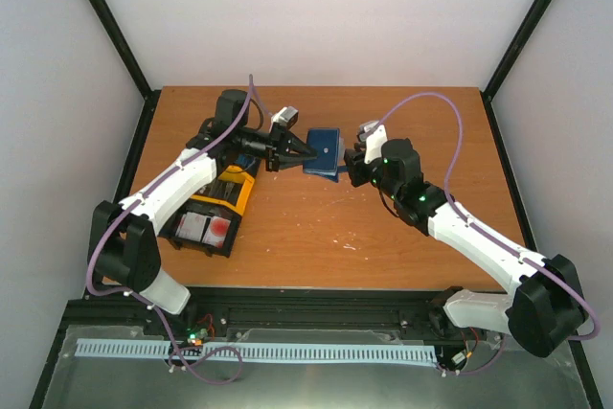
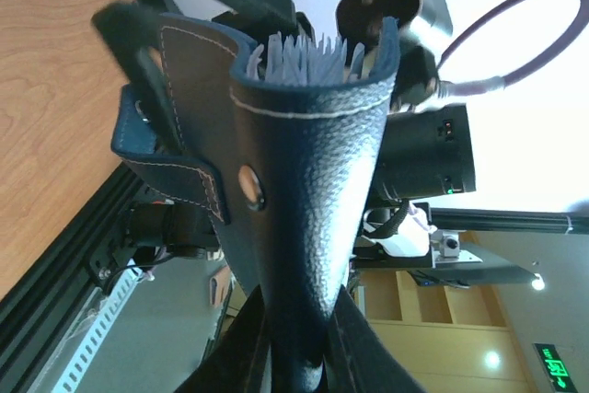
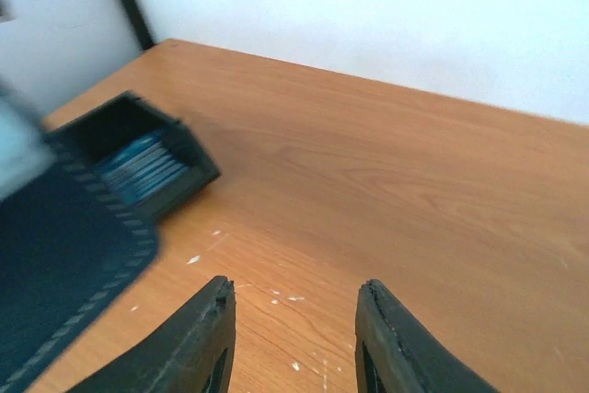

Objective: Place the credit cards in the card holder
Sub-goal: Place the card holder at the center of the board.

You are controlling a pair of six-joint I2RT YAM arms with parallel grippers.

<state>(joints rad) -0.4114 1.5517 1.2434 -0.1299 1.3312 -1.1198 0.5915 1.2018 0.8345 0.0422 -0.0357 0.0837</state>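
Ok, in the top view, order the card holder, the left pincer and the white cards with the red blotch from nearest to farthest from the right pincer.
1. card holder, just left of the right pincer.
2. left pincer, clamped on the holder's left edge.
3. white cards, in the near compartment of the tray, far left.

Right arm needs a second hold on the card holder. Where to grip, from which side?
Grip one outer wall at the card holder's open end, coming in from the right gripper's side. The left gripper pinches the opposite, folded end, so the open end points that way, and its pockets fan apart there; clamping across them would probably shut the mouth.
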